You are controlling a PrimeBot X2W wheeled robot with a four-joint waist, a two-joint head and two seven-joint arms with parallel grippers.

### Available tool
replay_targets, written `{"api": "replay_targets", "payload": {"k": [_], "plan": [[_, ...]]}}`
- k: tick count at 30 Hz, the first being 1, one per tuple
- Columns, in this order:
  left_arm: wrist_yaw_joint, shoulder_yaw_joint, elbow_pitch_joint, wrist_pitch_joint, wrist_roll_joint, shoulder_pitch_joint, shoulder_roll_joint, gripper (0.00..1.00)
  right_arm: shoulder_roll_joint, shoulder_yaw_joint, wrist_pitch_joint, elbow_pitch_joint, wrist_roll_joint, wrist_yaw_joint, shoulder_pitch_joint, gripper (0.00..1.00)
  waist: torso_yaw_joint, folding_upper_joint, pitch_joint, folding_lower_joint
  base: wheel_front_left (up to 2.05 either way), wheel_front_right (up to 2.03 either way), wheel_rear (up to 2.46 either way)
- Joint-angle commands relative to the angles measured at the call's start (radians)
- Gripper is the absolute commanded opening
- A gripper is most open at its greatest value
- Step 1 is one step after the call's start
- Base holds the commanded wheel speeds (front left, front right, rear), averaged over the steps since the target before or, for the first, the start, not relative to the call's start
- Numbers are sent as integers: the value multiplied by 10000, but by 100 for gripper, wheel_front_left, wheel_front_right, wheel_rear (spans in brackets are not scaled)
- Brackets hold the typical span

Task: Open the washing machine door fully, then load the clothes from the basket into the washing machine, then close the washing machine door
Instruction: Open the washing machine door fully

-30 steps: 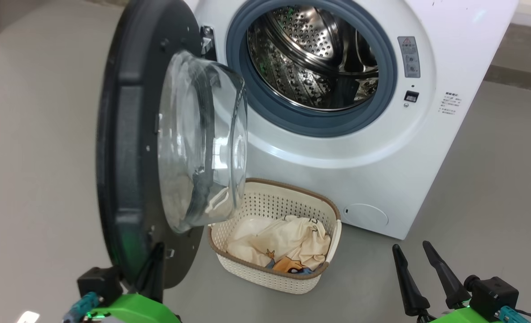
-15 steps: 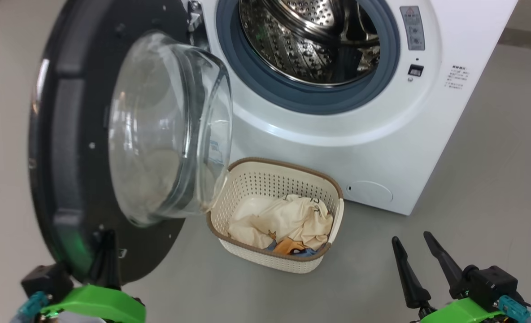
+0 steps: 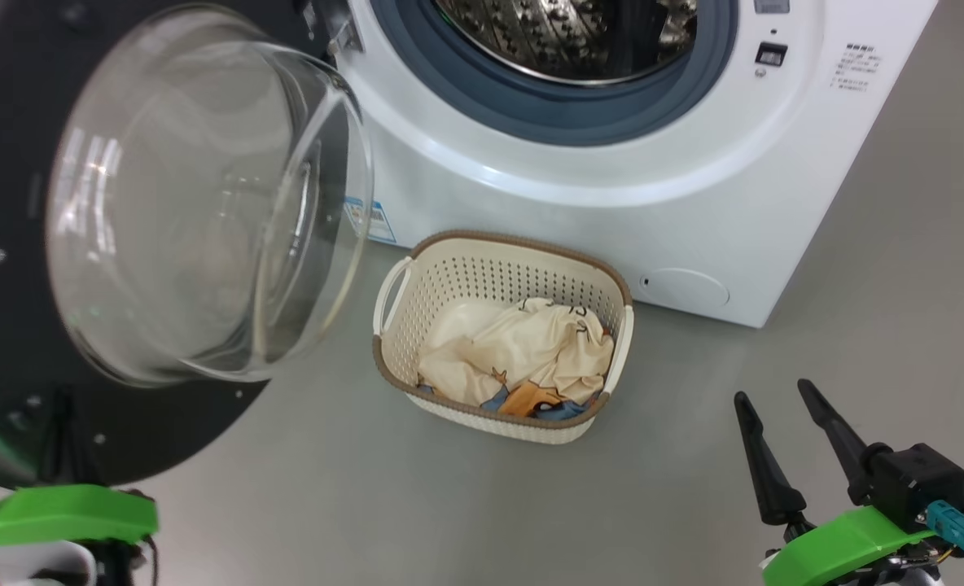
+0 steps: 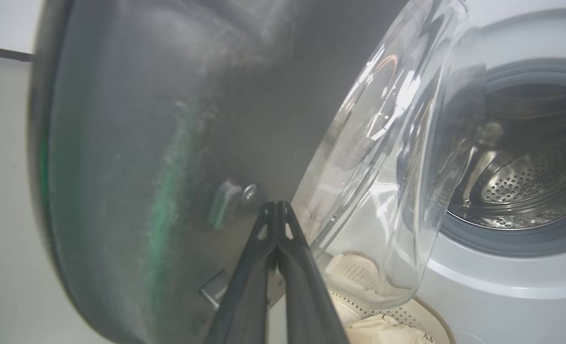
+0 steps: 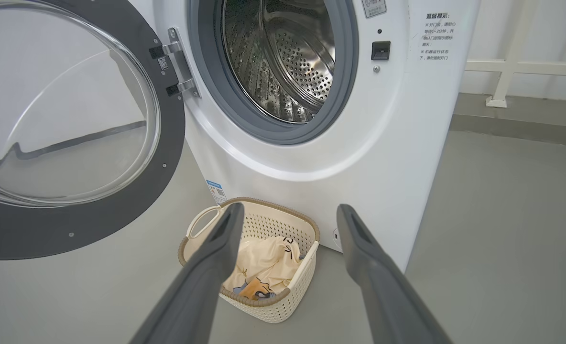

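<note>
The washing machine door (image 3: 164, 431) stands swung out to the left, its black rim and clear glass bowl (image 3: 189, 195) facing me. My left gripper (image 4: 276, 205) is shut, its tips against the door's (image 4: 135, 119) dark inner face beside a small latch. The white washing machine (image 3: 612, 220) shows its grey ring and steel drum (image 5: 288, 62). In front of it on the floor sits the cream basket (image 3: 498, 273) holding the clothes (image 3: 523, 350), cream cloth over blue and orange. My right gripper (image 3: 771, 389) hovers open at lower right, apart from the basket (image 5: 273, 306).
Grey floor (image 3: 897, 285) lies open to the right of the machine and in front of the basket. The door's hinge (image 5: 175, 69) is on the machine's left side. A white rail (image 5: 503, 71) runs along the wall at back right.
The head view has shifted down and left. The door has swung wider away from the drum, with my shut left gripper staying against it. The right gripper stays open.
</note>
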Motion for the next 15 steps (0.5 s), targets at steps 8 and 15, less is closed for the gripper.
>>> {"api": "replay_targets", "payload": {"k": [8, 15], "plan": [[-480, 1884, 854, -214, -700, -1178, 918, 0, -226, 29, 782, -1419, -690, 16, -454, 100, -147, 0, 1151, 0, 0, 0, 0], [-853, 2684, 1923, -230, -709, -1953, 1460, 0, -630, -73, 1304, -2168, -850, 16, -457, 100, -226, 0, 1764, 0, 0, 0, 0]]}}
